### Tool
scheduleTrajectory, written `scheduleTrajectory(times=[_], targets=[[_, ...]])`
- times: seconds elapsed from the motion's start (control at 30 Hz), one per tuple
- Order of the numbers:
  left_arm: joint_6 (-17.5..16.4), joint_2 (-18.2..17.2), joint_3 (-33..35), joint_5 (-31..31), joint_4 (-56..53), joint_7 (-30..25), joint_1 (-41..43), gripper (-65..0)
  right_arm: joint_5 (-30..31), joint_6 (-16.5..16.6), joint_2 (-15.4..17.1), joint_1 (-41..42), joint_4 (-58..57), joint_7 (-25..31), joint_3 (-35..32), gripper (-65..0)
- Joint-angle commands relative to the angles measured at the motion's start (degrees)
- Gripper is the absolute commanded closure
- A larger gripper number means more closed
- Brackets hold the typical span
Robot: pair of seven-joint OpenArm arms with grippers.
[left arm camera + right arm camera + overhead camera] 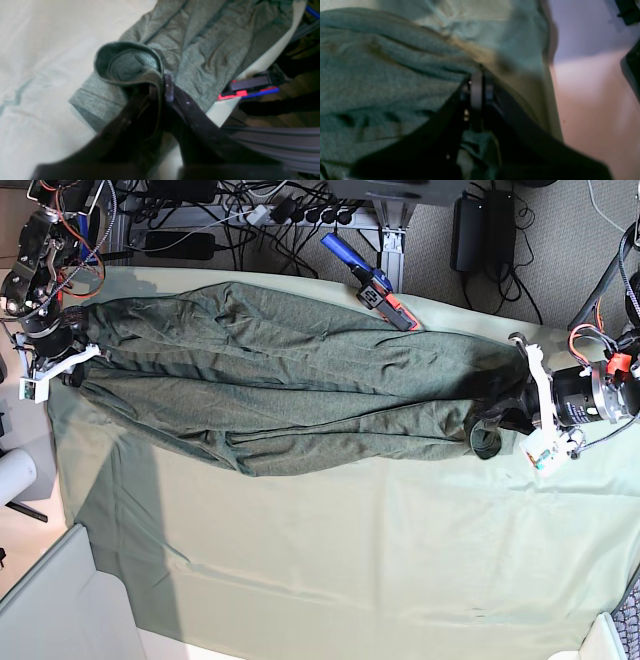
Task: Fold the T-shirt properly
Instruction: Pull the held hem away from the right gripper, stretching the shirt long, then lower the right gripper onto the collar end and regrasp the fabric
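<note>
1. Base view shows the T-shirt [290,395] stretched lengthwise across the far half of the table cloth [330,560], its dark olive knit wrinkled along its length and bunched narrow at both ends.
2. Each end of the shirt meets a gripper: the left gripper [497,423] at this view's right side, the right gripper [68,368] at its left side.
3. Left wrist view puts the left gripper [160,90] against a curled loop of hem or sleeve [127,63]; the fabric edge runs down between the dark fingers [169,87].
4. The jaws there stand only slightly apart with the fabric edge in the narrow gap; I cannot tell whether they are pinching it or merely lying against it.
5. Right wrist view shows the right gripper [477,86] with its jaws pressed together, and a fold of the T-shirt [382,82] passes between them and shows again below the tips, so the cloth is pinched.
6. A blue, black and red tool [370,280] lies at the far edge of the table, just beside the shirt's upper border.
7. Cables and power strips [280,210] sit on the floor beyond the table.
</note>
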Motion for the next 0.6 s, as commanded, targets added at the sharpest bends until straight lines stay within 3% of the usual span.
scheduleTrajectory(times=[0.0, 0.07, 0.13, 0.27, 0.4, 0.57], targets=[[-0.5, -0.7, -0.4, -1.2, 1.0, -0.4, -0.6, -20.6, 0.5, 0.0, 1.4, 0.6, 0.8, 0.9, 0.6, -4.9], [-0.5, -0.7, -0.4, -1.5, 1.0, 0.2, -0.6, -33.7, 0.9, 0.0, 1.3, 0.6, 0.8, 0.7, 0.6, -26.5], [-0.5, -0.7, -0.4, -2.2, 1.0, 0.4, -0.6, -35.2, 1.9, 0.0, 1.4, 0.6, 0.8, -0.1, 0.6, -40.5], [-0.5, -0.7, -0.5, -4.4, 1.5, 0.4, -0.6, -35.2, 4.6, -0.1, 1.4, 0.6, 1.4, -0.5, 1.0, -42.0], [-0.5, -0.7, -0.5, -4.6, 3.7, -0.1, -0.6, -35.2, 11.5, 0.0, 1.0, 0.8, 7.1, -1.3, 1.4, -42.0], [-0.5, -0.7, -0.5, -4.6, 6.8, -1.8, -0.6, -35.2, 12.5, 1.8, -3.9, 5.9, 14.5, -5.6, -0.7, -42.0]])
